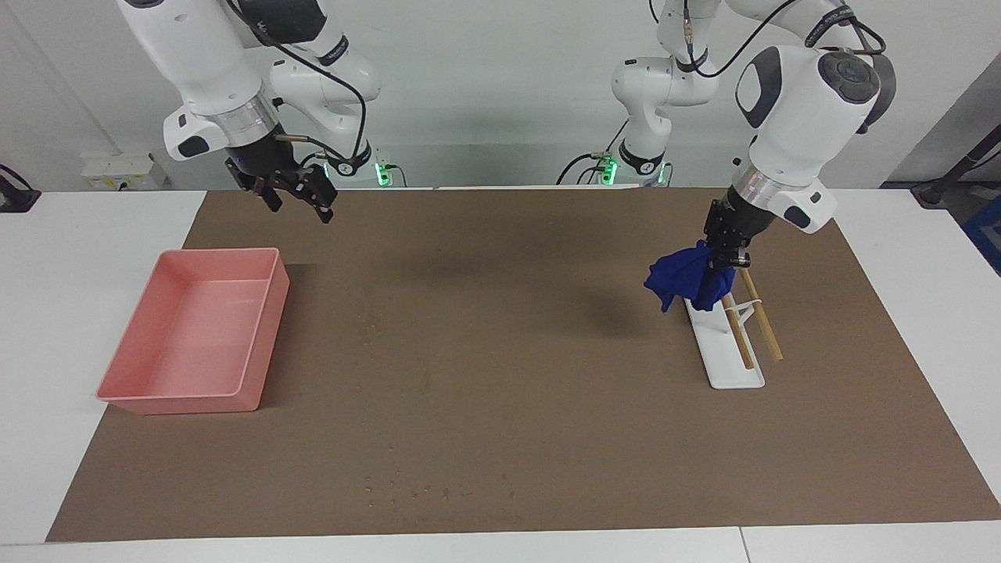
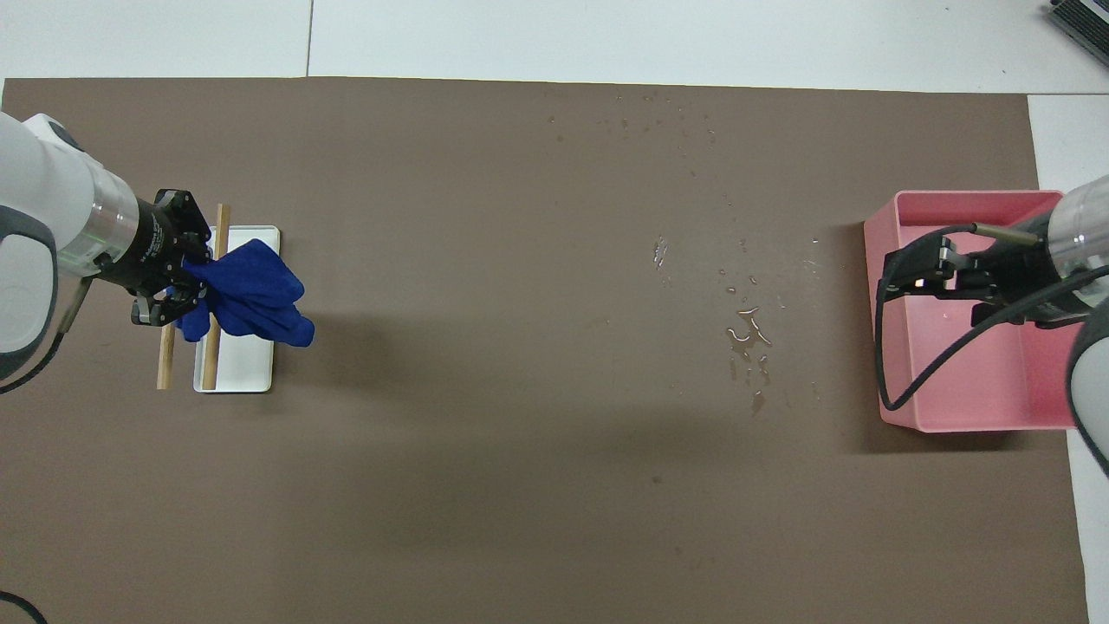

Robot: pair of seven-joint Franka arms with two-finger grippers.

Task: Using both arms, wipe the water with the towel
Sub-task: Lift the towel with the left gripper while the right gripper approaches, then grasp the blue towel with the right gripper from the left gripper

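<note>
My left gripper [image 1: 724, 262] is shut on the royal-blue towel [image 1: 687, 283]. It holds the towel bunched and hanging just above a white rack [image 1: 731, 367] at the left arm's end of the table. In the overhead view the towel [image 2: 251, 299] hangs from the left gripper [image 2: 173, 299] over the rack [image 2: 238, 368]. Water drops [image 2: 747, 334] lie on the brown mat between the table's middle and the pink tray; they show faintly in the facing view [image 1: 367, 336]. My right gripper [image 1: 299, 199] is open and empty, raised over the pink tray's edge [image 2: 923, 273].
The pink tray [image 1: 262, 336] stands empty at the right arm's end of the table, also in the overhead view [image 2: 953, 420]. The rack carries two wooden rods [image 1: 762, 320]. More fine drops [image 2: 658, 121] lie farther from the robots. The brown mat [image 1: 500, 407] covers most of the table.
</note>
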